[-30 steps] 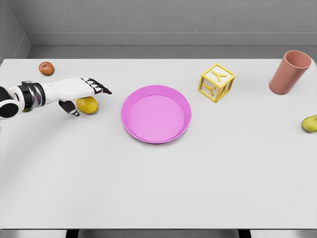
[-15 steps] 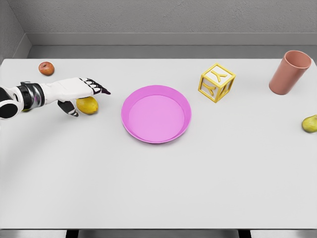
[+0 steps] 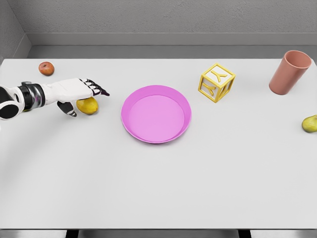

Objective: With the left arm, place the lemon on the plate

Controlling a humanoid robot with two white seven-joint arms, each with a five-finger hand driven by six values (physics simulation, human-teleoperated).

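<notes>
My left robot hand [image 3: 74, 91] reaches in from the left edge of the view and hangs over the left part of the white desk [image 3: 158, 188], palm down, with its dark-tipped fingers [image 3: 96, 88] stretched out flat toward the right and held loosely apart, gripping nothing. The thumb [image 3: 68, 109] points down and toward me, just beside the lemon [image 3: 88, 106]. The lemon lies on the desk directly under the front of my palm and fingers, its upper edge hidden by them, so I cannot tell whether the hand touches it from above; it clearly sits on the desk surface and not in a grasp. The pink plate [image 3: 128, 125] stands to the right of the lemon, near the middle of the desk, with a gap of bare desk between the two, and nothing lies in it. Behind my arm, near the far left corner, sits a small reddish apple [image 3: 46, 68]. To the right of the plate stands a yellow letter cube [image 3: 216, 83], tilted on its corner view, and further right, near the far edge, a terracotta cup [image 3: 290, 72] leans slightly. A yellow-green pear [image 3: 310, 123] rests at the right edge of the desk, well apart from everything else.
</notes>
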